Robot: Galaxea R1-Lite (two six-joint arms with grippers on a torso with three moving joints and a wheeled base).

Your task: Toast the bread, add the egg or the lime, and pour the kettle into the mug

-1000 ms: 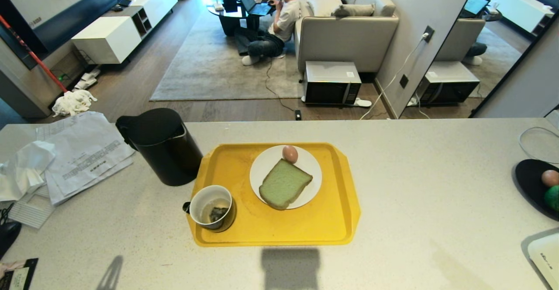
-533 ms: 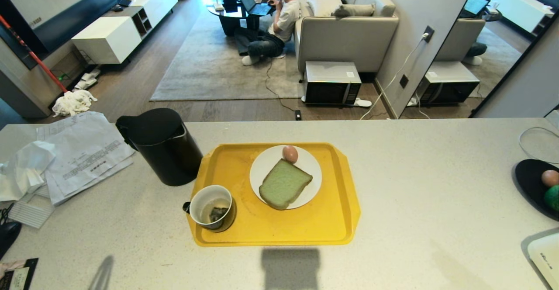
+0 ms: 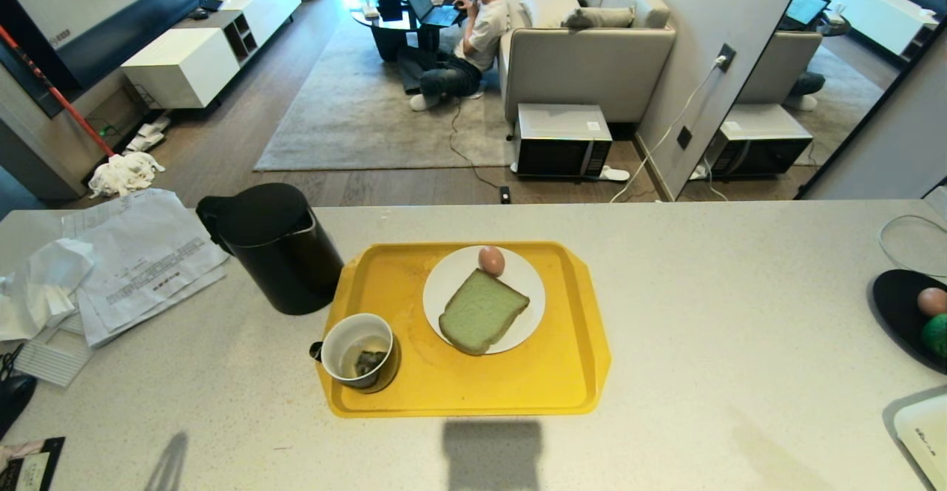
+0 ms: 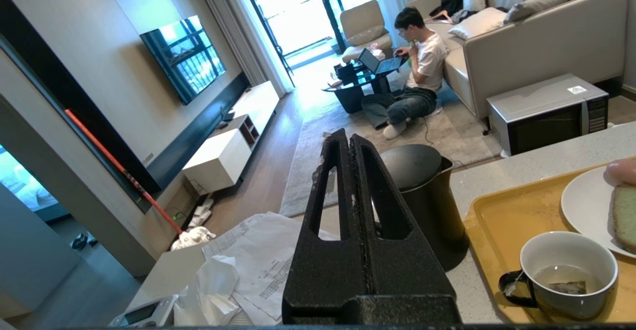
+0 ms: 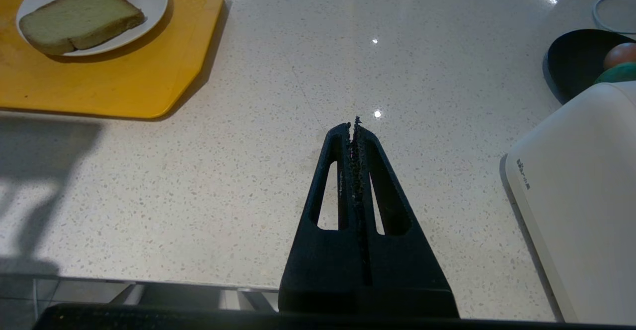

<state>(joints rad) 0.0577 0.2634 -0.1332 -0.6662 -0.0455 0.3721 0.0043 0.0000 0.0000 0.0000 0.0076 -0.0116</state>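
Observation:
The pale green bread (image 3: 482, 310) lies on a white plate (image 3: 453, 278) with a pinkish-brown egg (image 3: 491, 260) at its far edge, all on a yellow tray (image 3: 540, 380). The black mug (image 3: 359, 350), holding liquid and a tea bag, stands at the tray's near left corner. Just left of the tray stands the black kettle (image 3: 275, 247). A second egg (image 3: 931, 301) and the lime (image 3: 937, 333) rest on a black dish at far right. My left gripper (image 4: 349, 138) is shut and empty, held near the counter's front, short of the kettle (image 4: 425, 196). My right gripper (image 5: 354, 127) is shut, empty, over bare counter.
Loose papers and crumpled tissue (image 3: 111, 262) cover the counter's left end. A white appliance (image 5: 581, 191) sits at the near right, next to the black dish (image 3: 899, 313). Beyond the counter a person sits on the floor by a sofa.
Only the left arm's shadow on the counter's front edge has slid slightly left. Nothing on the counter has moved.

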